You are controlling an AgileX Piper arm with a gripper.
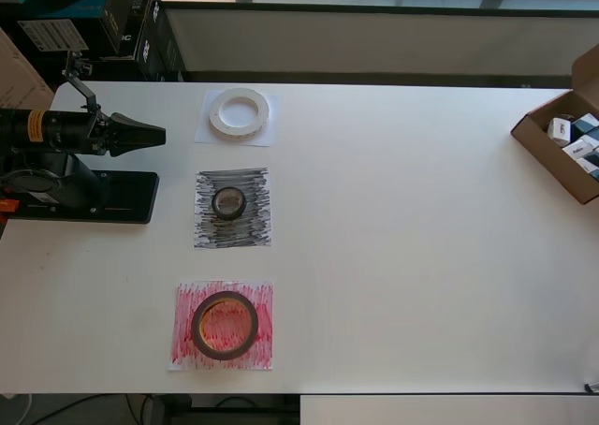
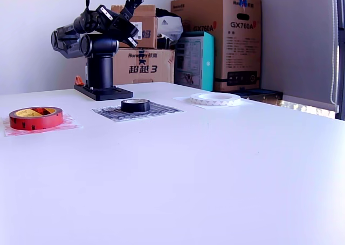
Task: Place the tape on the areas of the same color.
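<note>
All three tape rolls lie on paper areas along the overhead view's left half. The flat white ring (image 1: 216, 114) (image 2: 215, 99) rests on the plain white sheet (image 1: 204, 135). On the black scribbled sheet (image 1: 253, 228) (image 2: 161, 110) sits the small black roll (image 1: 217, 203) (image 2: 135, 106). The dark red-brown roll (image 1: 197, 327) (image 2: 35, 119) with a yellowish core lies on the red scribbled sheet (image 1: 182, 350) (image 2: 67, 126). My gripper (image 1: 159, 135) (image 2: 133, 2) is folded back over the arm's base, left of the sheets, raised off the table, shut and holding nothing.
The arm's black base plate (image 1: 84, 196) sits at the table's left edge in the overhead view. An open cardboard box (image 1: 547, 153) with small packs stands at the right edge. Stacked cartons (image 2: 215, 34) stand behind the table.
</note>
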